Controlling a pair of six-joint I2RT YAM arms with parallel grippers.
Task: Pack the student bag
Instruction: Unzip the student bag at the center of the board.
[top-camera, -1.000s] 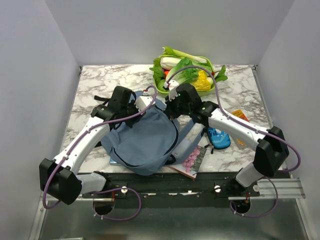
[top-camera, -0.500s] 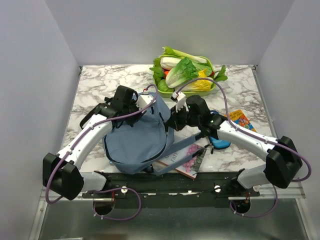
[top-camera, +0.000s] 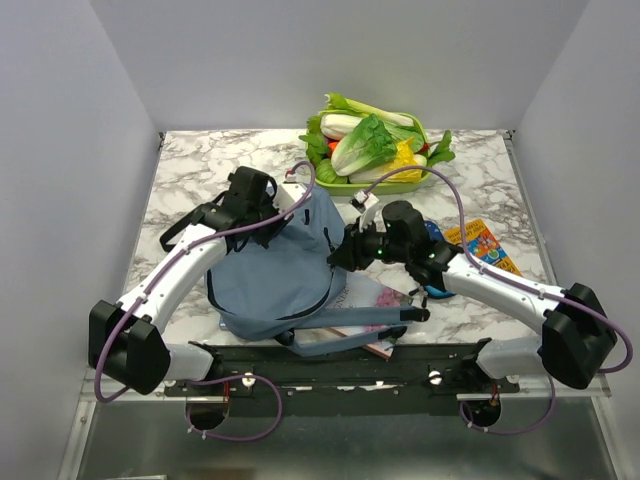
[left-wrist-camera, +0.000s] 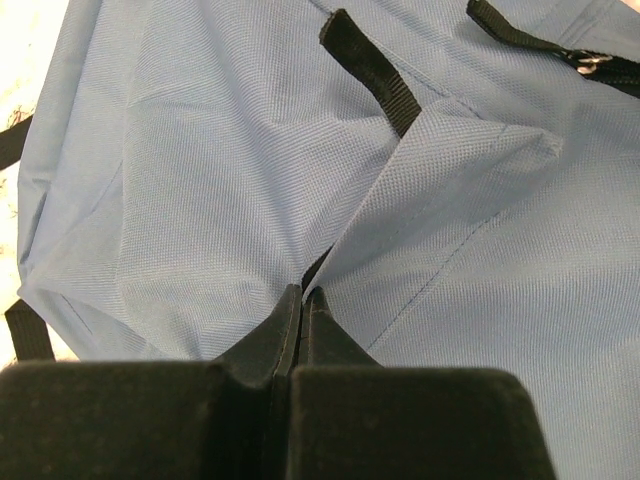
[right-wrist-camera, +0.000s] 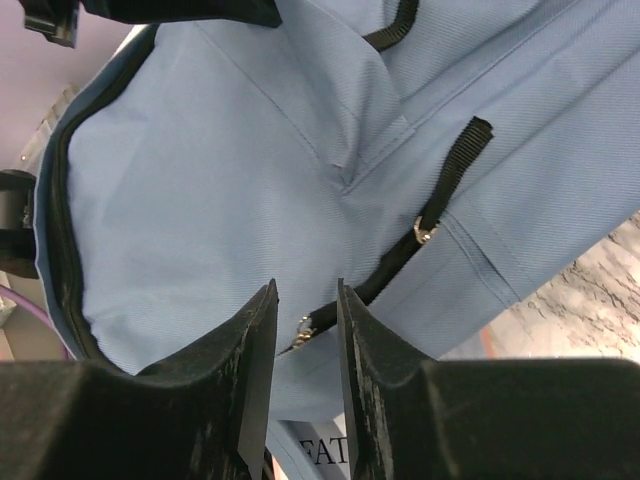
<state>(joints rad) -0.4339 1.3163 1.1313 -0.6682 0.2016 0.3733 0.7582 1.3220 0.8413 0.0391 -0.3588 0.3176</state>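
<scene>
Clerk: Moved since the earlier overhead frames: right gripper (top-camera: 338, 256), swung from the bag's raised top down to its right flank. Student bag (top-camera: 275, 280), drawn narrower. One strap (top-camera: 360, 322), now along the near edge. More of the book beneath is uncovered.

Checker: Overhead stock?

Clerk: Student bag, one, centre-left on the marble table (top-camera: 200, 165), its top peak held up by the left gripper (top-camera: 292, 203). Books, two: flowered book (top-camera: 378, 300) partly under the bag, orange book (top-camera: 482, 244) well apart at right. Pencil case (top-camera: 431, 291), one, mostly hidden under the right arm. Vegetable basket (top-camera: 385, 184), one, far edge.

Checker: Left wrist view?

Clerk: Fingers pressed together, pinching a fold of bag fabric with black webbing at the tips.

Checker: Right wrist view?

Clerk: Fingers narrowly parted, nothing between them. The bag's flank, a black strap and a metal ring lie just beyond.

Checker: Step in hand?

Clerk: Judged: readying the bag for opening, nothing visibly packed. Whether the zipper is undone cannot be told. The next move calls for the right fingers to find the zipper pull or opening edge while the left holds the top up.
</scene>
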